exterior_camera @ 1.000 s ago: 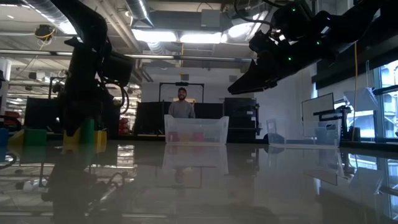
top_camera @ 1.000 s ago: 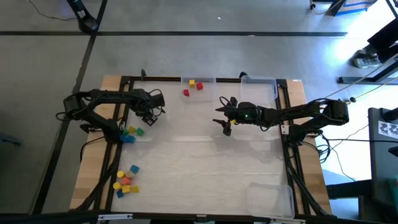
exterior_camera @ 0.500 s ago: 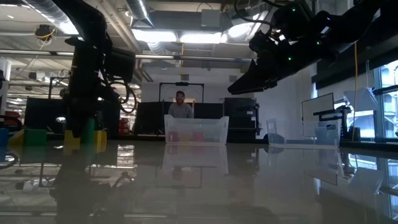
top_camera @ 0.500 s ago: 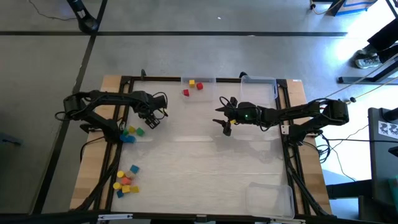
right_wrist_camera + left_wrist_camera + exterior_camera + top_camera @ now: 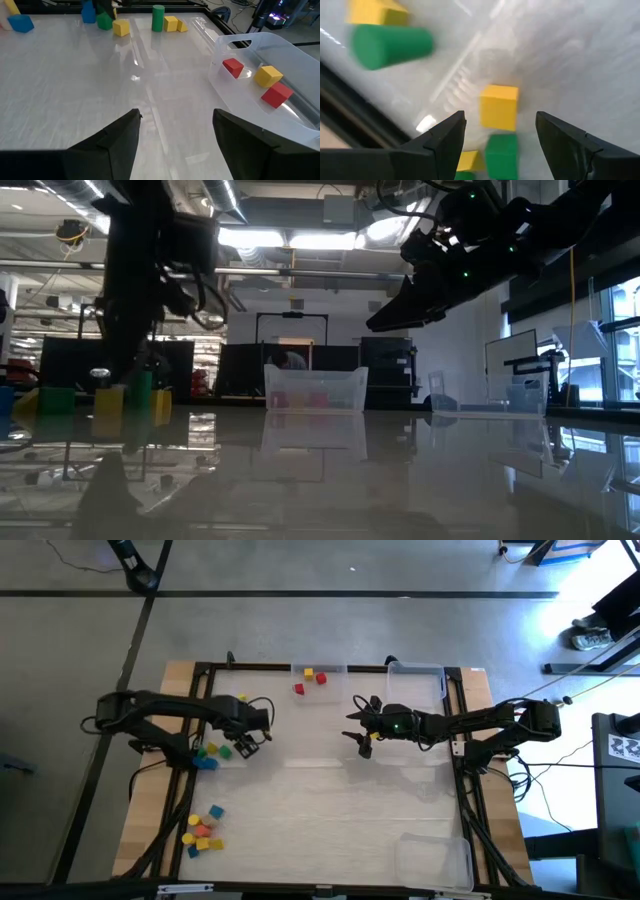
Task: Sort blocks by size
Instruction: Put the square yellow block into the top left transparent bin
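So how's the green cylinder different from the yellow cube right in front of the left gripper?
In the left wrist view the green cylinder is round and long, while the yellow cube is boxy with flat faces. The cylinder touches another yellow block; the cube sits just apart from a green block. The cube is lined up between the open fingers of the left gripper; the cylinder is off to one side. Both rest on the table.

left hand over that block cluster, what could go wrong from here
1. The left hand is open over a yellow cube with a green cube right beside it. Closing could catch or shove the green one too.
2. A green cylinder stands upright nearby. A bump might knock it over.
3. The clear tray holds only three blocks, so most of the sorting remains.
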`<state>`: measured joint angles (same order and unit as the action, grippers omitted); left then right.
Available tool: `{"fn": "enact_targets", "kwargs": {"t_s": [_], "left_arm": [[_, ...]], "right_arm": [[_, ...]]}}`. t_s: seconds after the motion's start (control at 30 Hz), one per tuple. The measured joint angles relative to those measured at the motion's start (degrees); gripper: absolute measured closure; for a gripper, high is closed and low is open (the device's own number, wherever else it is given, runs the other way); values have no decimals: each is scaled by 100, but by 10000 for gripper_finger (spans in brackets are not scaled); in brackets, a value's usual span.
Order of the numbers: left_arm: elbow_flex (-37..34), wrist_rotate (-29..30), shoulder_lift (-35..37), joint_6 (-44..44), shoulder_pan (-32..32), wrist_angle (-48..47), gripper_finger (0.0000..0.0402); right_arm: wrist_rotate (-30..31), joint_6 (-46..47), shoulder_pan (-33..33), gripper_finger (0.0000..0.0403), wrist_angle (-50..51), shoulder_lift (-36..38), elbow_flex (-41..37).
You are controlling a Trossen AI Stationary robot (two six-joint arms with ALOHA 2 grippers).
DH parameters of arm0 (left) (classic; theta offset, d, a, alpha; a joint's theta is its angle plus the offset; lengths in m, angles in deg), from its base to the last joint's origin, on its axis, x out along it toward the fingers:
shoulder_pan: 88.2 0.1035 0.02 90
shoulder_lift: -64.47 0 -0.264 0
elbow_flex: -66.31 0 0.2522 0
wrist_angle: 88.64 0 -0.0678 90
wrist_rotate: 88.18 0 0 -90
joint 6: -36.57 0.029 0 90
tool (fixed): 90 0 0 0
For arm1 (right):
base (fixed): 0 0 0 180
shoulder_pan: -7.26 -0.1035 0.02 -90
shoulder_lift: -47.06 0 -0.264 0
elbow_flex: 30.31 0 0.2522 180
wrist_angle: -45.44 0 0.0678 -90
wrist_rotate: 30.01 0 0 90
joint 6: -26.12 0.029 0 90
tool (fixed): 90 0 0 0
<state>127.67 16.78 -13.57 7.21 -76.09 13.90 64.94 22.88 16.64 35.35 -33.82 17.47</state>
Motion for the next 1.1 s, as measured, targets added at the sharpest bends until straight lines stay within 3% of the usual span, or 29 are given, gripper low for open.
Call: {"fn": "enact_targets", "kwargs": {"t_s": [0.3, 0.8, 0.93, 1.1], "left_arm": [[-344, -86, 367, 134, 290, 83, 171], [-1483, -859, 359, 514, 785, 1880, 172], [-1528, -962, 342, 528, 845, 2014, 203], [-1535, -1013, 342, 741, 862, 2125, 277]], "right_arm": [[0, 0, 0, 152, 1, 0, 0], [0, -4, 0, 152, 3, 0, 0], [0, -5, 0, 152, 0, -1, 0], [0, -62, 0, 152, -4, -1, 0]]}}
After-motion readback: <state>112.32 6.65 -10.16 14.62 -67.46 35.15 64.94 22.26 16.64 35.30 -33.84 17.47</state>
